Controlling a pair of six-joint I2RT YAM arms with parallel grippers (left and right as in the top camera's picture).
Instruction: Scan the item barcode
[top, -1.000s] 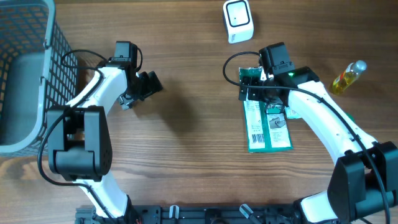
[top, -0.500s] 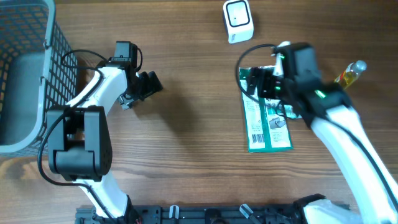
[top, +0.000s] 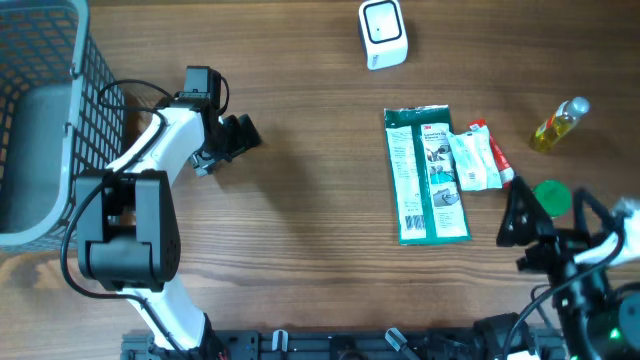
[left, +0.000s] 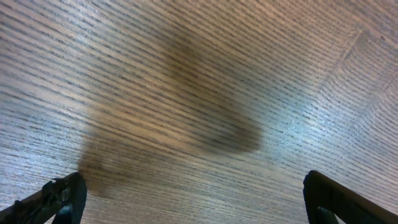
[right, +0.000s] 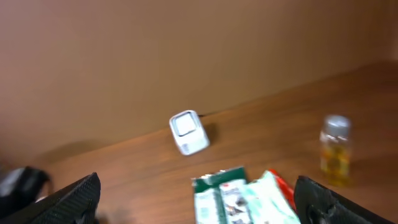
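We see the green flat pack (top: 427, 175) lying on the worktop (top: 310, 230) right of centre, a barcode (top: 411, 214) on the white strip along its left side; the print is too small for us to read; a white packet (top: 477, 158) touches its right edge; the white scanner (top: 383, 35) stands near the far edge, apart from the pack. The right gripper (top: 527, 235), jaws apart and empty, hangs near the pack's near right corner, beside a green cap (top: 551, 195); the left gripper (top: 232, 143), likewise spread and empty, sits over bare wood, open room between it and the pack; a wire basket (top: 40, 60) fills the left edge; a yellow bottle (top: 560, 122) stands far right.
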